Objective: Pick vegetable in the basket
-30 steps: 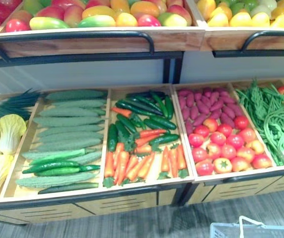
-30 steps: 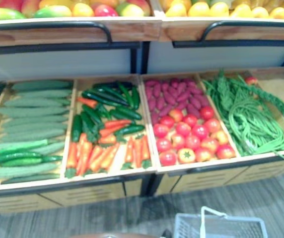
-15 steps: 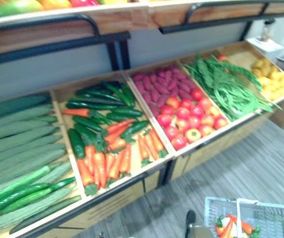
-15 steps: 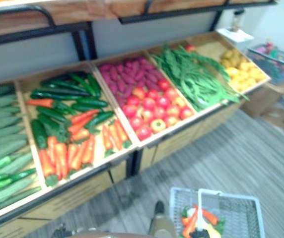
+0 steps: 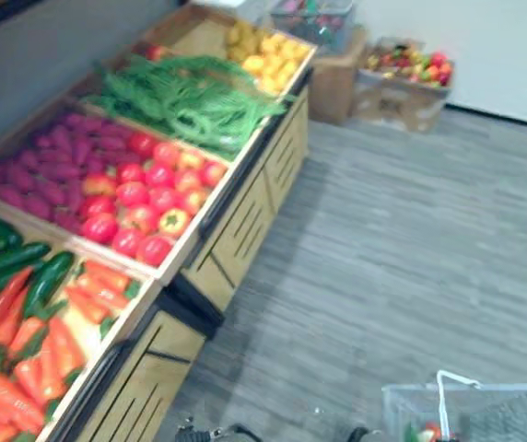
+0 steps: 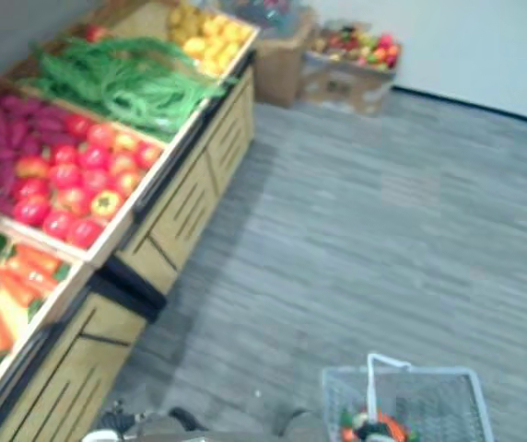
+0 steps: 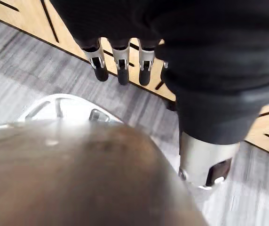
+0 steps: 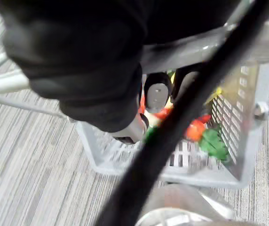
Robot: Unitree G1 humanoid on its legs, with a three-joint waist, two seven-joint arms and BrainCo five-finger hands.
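The right hand [image 8: 154,93] has its fingers curled round the basket handle [image 8: 3,82]. The basket [image 8: 247,136] hangs beneath the hand. It is a pale grey plastic mesh box with perforated walls. The task's vegetables are in the basket: smooth orange-red pieces [image 8: 195,129] and a crinkled green leaf [image 8: 214,143].

The left hand [image 7: 122,66] hangs with its fingers straight and relaxed. It holds nothing. It is in front of the slatted wooden front [image 7: 26,23] of the display surface.

Change: the whole picture has swung to the right since half a second ago. The camera has turned; the produce has not moved. The display surface now runs along the left of the frame. It holds glossy round tomatoes [image 5: 144,193], stringy green beans [image 5: 181,97] and tapered carrots [image 5: 24,359]. The grey plank-pattern floor [image 5: 411,239] covers the centre and right. The basket remains at the lower right edge.

Judgement: the robot faces away from the bins with the basket loaded. The picking step is probably complete, or the robot is moving to another section.
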